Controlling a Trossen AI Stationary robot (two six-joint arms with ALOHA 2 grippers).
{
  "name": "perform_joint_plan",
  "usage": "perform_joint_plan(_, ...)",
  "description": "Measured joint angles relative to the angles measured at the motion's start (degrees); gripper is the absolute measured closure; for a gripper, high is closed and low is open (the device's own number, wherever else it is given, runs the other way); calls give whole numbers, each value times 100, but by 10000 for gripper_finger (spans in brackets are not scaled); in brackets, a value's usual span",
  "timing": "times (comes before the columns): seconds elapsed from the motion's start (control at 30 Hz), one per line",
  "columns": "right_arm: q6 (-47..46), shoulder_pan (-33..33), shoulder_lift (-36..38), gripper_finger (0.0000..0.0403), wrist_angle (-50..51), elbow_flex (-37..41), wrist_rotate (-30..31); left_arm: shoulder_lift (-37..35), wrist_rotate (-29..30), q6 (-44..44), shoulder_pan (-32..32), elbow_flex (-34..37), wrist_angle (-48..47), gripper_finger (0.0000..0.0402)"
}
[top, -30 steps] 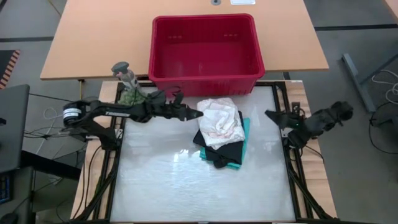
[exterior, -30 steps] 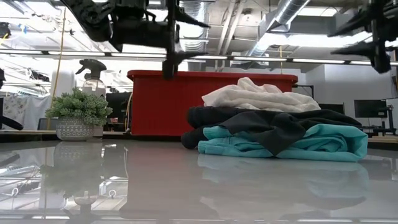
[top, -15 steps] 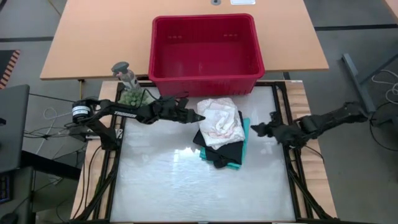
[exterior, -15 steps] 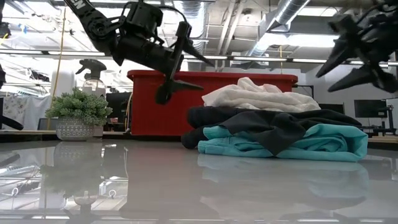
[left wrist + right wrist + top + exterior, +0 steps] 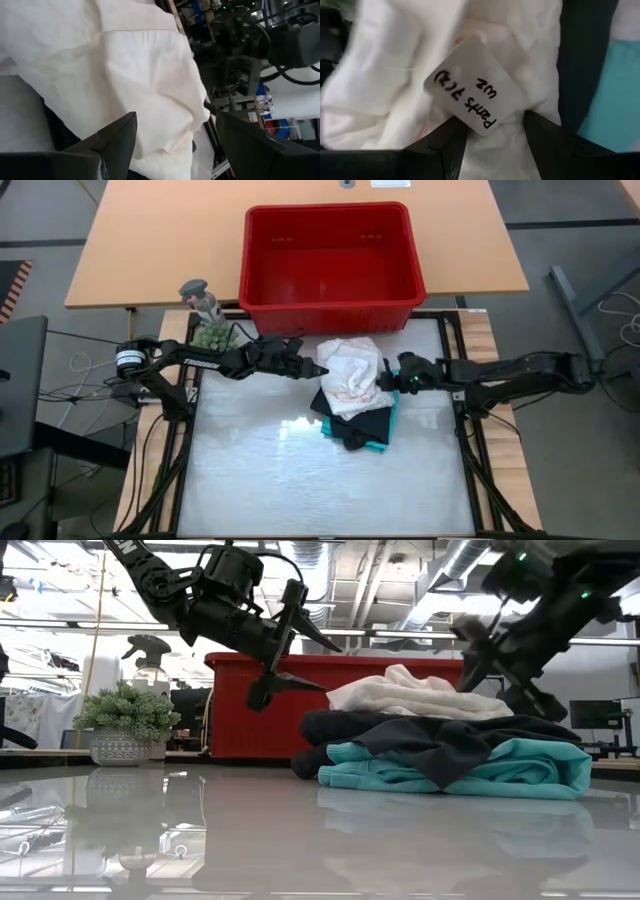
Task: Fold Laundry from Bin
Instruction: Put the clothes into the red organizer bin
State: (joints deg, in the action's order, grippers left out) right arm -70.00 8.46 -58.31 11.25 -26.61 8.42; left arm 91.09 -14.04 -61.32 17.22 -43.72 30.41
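Three garments lie stacked near the middle of the white tabletop, a little toward its far edge: a crumpled white cloth (image 5: 352, 372) on top, a black garment (image 5: 352, 420) under it, and a teal garment (image 5: 520, 768) at the bottom. A white tag (image 5: 469, 94) with handwriting lies on the white cloth. Just past the far edge stands the red bin (image 5: 330, 260), nothing visible inside it. The left gripper (image 5: 314, 366) hovers at the pile's left side with its fingers spread, holding nothing. The right gripper (image 5: 386, 379) reaches in low from the right edge, fingers spread at the white cloth's right side. A small potted plant (image 5: 120, 723) and a spray bottle (image 5: 199, 297) stand by the far left corner.
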Motion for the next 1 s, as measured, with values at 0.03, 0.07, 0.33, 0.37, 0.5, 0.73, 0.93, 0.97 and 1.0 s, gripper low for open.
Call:
perform_joint_plan(0.03,0,101,-89,176,-27,-1,-136,0,17,-2,4,0,-2,141)
perform_joint_plan(0.07,6,186,-168,176,-26,-1,-254,0,70,-15,6,0,-8,141)
perform_joint_plan(0.33,244,498,-582,201,-71,-2,-865,137,428,0,-9,2,-64,141)
perform_joint_plan(0.37,269,500,-602,211,-80,-3,-883,236,457,-31,-9,-5,70,141)
perform_joint_plan(0.5,520,500,-615,260,-236,-4,-891,615,379,-340,-18,3,382,140)
perform_joint_plan(0.73,727,498,-615,285,-413,2,-902,1260,124,-1010,-53,-1,1384,140)
perform_joint_plan(0.93,750,432,-615,273,-411,2,-918,1292,254,-1041,-53,-4,1433,140)
perform_joint_plan(0.97,752,432,-615,270,-429,2,-920,1292,249,-1032,-53,-4,1450,140)
perform_joint_plan(1.0,752,432,-615,267,-442,2,-922,1293,245,-1031,-53,-4,1490,140)
